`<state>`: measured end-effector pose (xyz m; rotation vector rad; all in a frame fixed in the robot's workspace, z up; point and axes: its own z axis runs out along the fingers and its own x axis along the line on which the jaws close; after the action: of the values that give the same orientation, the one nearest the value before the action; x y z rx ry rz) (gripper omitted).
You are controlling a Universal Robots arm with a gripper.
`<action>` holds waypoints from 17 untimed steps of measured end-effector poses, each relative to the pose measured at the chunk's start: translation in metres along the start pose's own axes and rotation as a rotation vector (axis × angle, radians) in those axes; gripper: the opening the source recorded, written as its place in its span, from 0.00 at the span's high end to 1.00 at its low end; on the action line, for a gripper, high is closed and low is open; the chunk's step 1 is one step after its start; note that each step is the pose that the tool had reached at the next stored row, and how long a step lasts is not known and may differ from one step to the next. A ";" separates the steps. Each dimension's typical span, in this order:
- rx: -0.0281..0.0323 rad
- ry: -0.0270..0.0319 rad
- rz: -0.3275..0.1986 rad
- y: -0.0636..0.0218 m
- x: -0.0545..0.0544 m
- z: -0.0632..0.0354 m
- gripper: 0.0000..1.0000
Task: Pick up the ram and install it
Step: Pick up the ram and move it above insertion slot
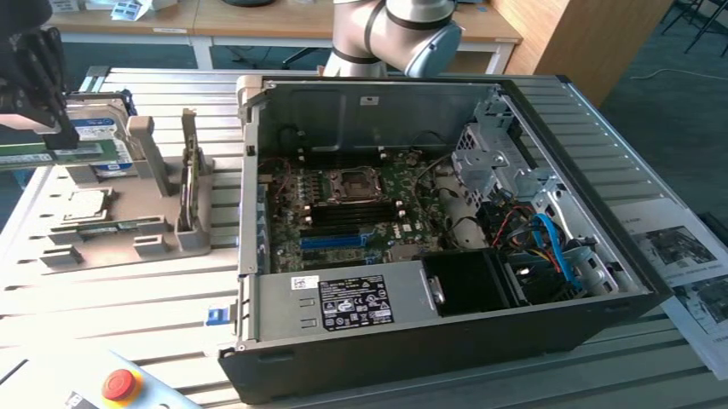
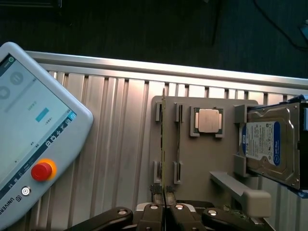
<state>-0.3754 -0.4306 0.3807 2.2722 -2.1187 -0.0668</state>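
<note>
The ram [image 2: 163,139] is a thin green stick seen edge-on in the wrist view, running out from between my fingertips [image 2: 153,215]. My gripper [image 2: 164,211] is shut on its middle. In the exterior view the gripper [image 1: 54,141] hangs at the far left above the grey parts holder [image 1: 136,247], with the green ram [image 1: 85,153] level beneath it and lifted off the holder. A second thin stick [image 1: 187,170] stands on edge in a slot of the holder. The open computer case [image 1: 637,281] lies to the exterior view's right, its motherboard [image 1: 393,183] exposed, with long memory slots [image 1: 341,241] near the socket.
The holder also carries a square silver processor [image 2: 208,120] and a hard drive [image 2: 267,144] with a blue-white label. A teach pendant [image 2: 33,134] with a red stop button lies on the ribbed aluminium table [image 2: 120,144]. Cables and drive cages crowd the case's right side.
</note>
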 end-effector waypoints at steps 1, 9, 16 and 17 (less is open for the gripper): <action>-0.0019 0.0001 0.000 -0.0021 0.000 -0.0002 0.88; -0.0181 0.0001 0.000 -0.0163 0.001 -0.0021 0.88; -0.0162 0.0001 0.000 -0.0171 0.001 -0.0021 0.88; -0.0147 0.0003 0.000 -0.0171 0.001 -0.0022 0.88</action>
<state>-0.3582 -0.4306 0.3821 2.2641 -2.1109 -0.0817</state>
